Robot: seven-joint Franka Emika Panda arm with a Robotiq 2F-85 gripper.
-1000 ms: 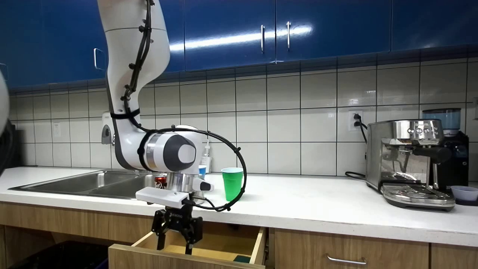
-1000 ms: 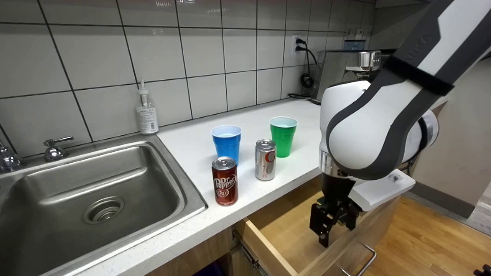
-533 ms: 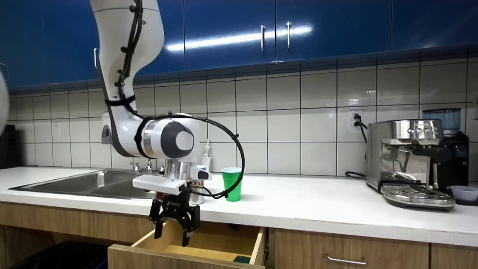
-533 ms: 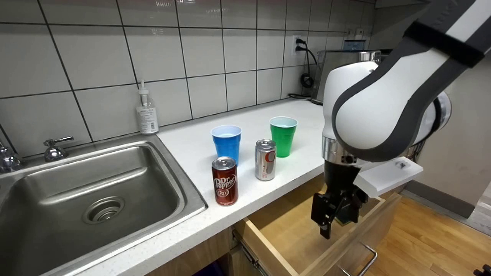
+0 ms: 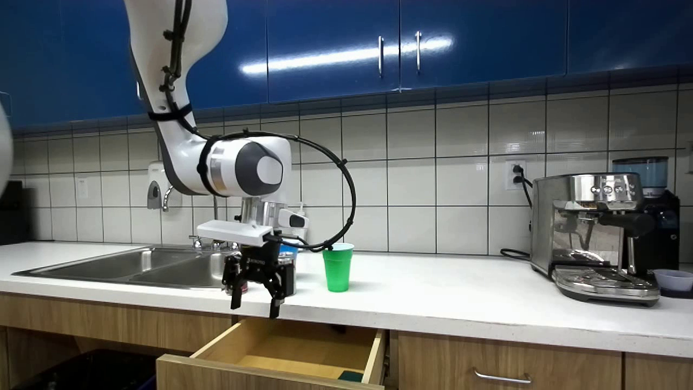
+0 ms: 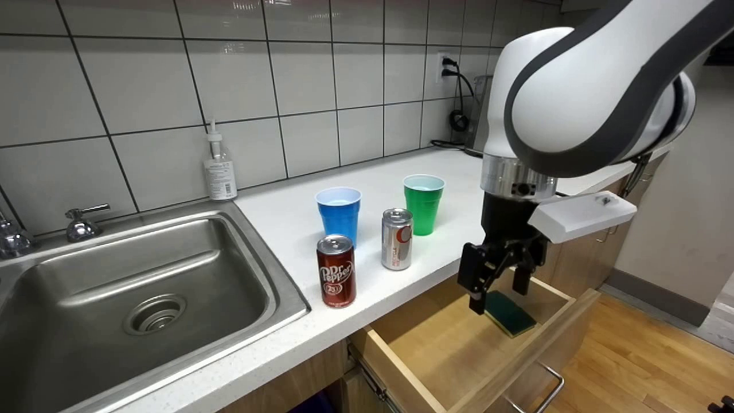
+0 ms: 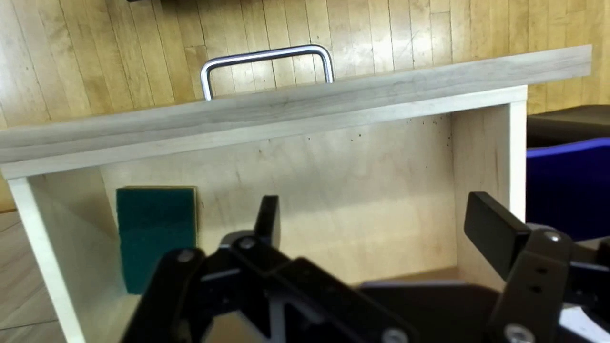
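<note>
My gripper (image 5: 255, 307) is open and empty, pointing down above the open wooden drawer (image 6: 530, 350). Its black fingers stand wide apart in the wrist view (image 7: 374, 205), with the drawer's bare floor between them. A dark green sponge with a yellow underside (image 6: 509, 315) lies flat in the drawer near one end. It shows left of the fingers in the wrist view (image 7: 152, 228). On the counter stand a red Dr Pepper can (image 6: 336, 278), a silver can (image 6: 397, 241), a blue cup (image 6: 338, 215) and a green cup (image 6: 423, 209). The gripper touches none of them.
A steel sink (image 6: 172, 264) lies beside the cans, with a soap bottle (image 6: 220, 175) behind it. A coffee machine (image 5: 587, 233) stands on the counter. Blue cabinets (image 5: 335, 54) hang above. The drawer handle (image 7: 267, 57) sticks out in front. A dark blue bin (image 7: 567, 190) is beside the drawer.
The arm has risen, lifting the open, empty gripper up out of the drawer. The sponge, earlier mostly hidden behind the gripper in an exterior view, now shows. Drawer, cans and cups have not moved.
</note>
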